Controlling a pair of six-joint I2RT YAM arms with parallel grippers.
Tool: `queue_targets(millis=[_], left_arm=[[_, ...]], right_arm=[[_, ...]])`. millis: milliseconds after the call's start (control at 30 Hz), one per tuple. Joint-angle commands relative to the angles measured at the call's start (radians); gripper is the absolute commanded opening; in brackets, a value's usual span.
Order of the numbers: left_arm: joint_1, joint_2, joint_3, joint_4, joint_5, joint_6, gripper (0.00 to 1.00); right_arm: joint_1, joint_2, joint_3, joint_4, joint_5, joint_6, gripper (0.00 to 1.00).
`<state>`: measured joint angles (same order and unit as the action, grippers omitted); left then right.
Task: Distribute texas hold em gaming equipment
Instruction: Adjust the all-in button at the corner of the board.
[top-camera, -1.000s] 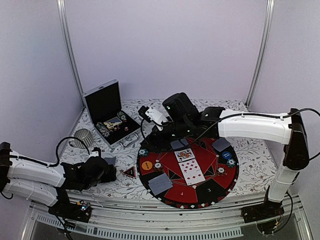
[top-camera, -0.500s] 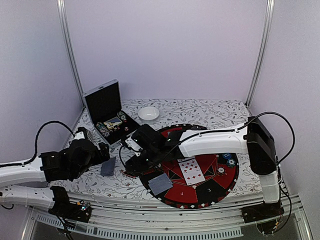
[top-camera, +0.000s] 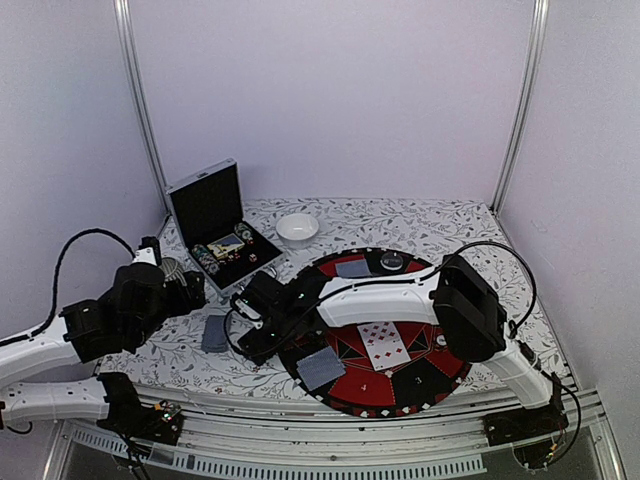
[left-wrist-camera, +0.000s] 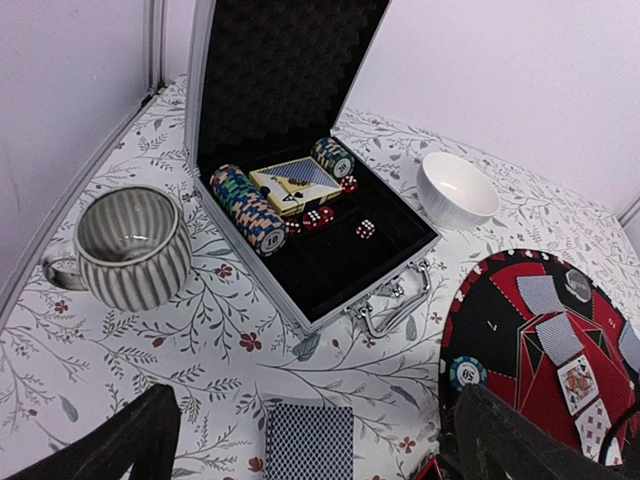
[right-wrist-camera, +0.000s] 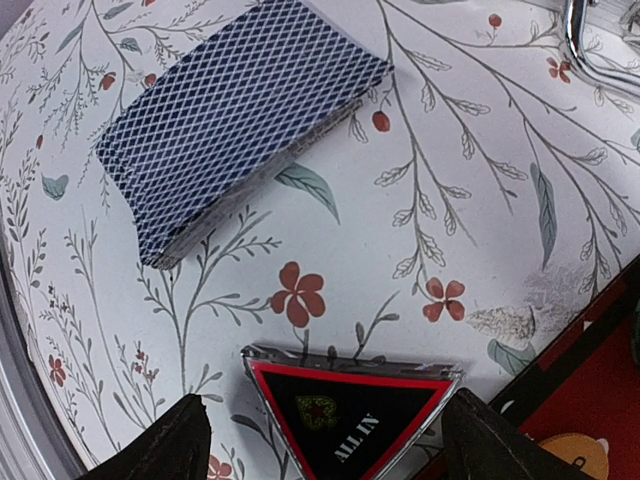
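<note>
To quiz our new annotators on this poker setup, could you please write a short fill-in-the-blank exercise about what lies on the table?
1. The triangular marker reads ALL ____.
2. The deck of cards near it lies face ____.
3. The lid of the silver case stands ____.
4. The dice inside the case are ____ with white pips.
Missing words: IN; down; open; red.
</note>
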<state>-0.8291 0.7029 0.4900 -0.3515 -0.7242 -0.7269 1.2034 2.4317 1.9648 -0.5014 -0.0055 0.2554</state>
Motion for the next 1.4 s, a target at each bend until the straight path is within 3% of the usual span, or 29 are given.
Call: queue_targets(millis=[0,300,533,800,967,1367], left_arm=[[0.019,-0.029,-0.008,0.064,0.026,0.085,0.98],[0.021,-0.127,-0.058,0.071,0.054,0.090,0.98],[0.024,-0.230,-0.082,0.039,0.053,0.103,0.98],[0.024,-0.255,-0.087,0.025,0.078,0.115,0.98],[0.023,-0.249,-0.089,0.030,0.090,0.119,0.98],[0.023,-0.236,-0.092,0.043,0.114,0.128,0.98]], right_arm=[[-0.002,0.054,0.022,-0.049,0.037,0.007,0.82],[0.006,0.147,0.145,-0.091,-0.038,-0.110,0.78],[0.072,0.098,0.056,-0.105,-0.047,-0.196,0.77],[0.137,0.074,0.044,-0.103,0.009,-0.312,0.81],[0.137,0.035,0.013,-0.106,0.080,-0.311,0.91],[0.059,-0.067,-0.095,-0.144,-0.214,-0.661,0.95]])
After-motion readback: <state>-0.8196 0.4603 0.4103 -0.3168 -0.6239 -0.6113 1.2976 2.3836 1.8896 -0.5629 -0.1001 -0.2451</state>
